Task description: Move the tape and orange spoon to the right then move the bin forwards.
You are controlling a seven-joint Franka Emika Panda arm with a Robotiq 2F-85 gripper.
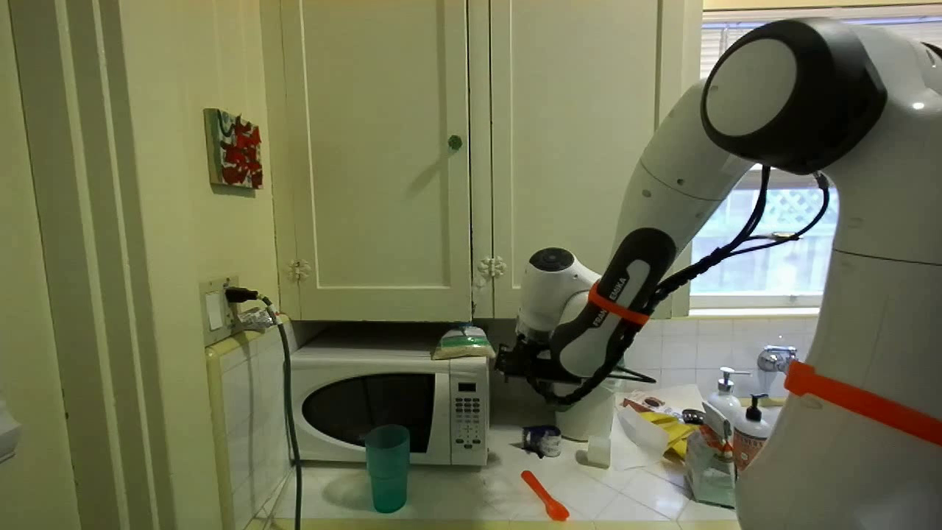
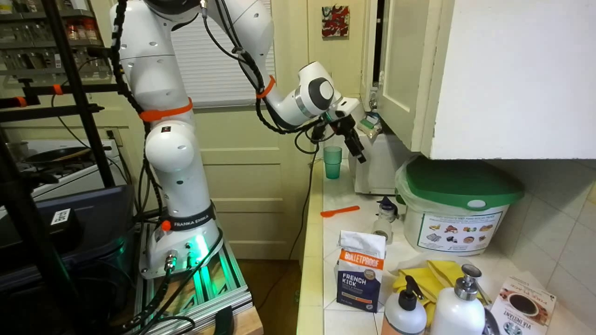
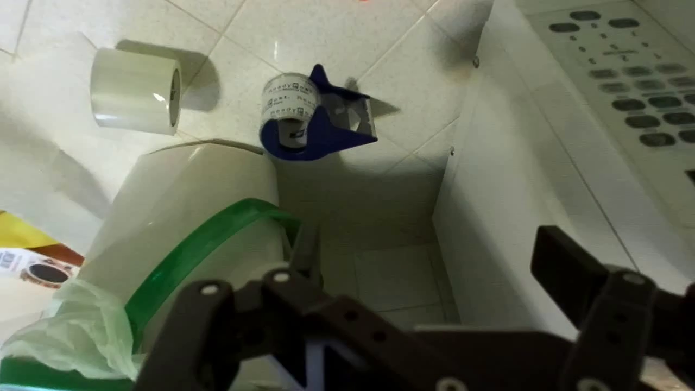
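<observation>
Our gripper (image 3: 429, 250) stands spread, nothing in it. Taking the blue-handled tape (image 3: 321, 124) seems our step; we should straddle it squarely, clear of the bin (image 2: 458, 209).

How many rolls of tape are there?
2 on the white tiled counter: a loose, pale, glossy roll, and a white printed roll in a blue plastic dispenser nearer the white microwave. More may be hidden.

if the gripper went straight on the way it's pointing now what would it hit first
Probably the countertop between the microwave and the bin; depth is unclear, so the open jaws might catch either one first.
</observation>
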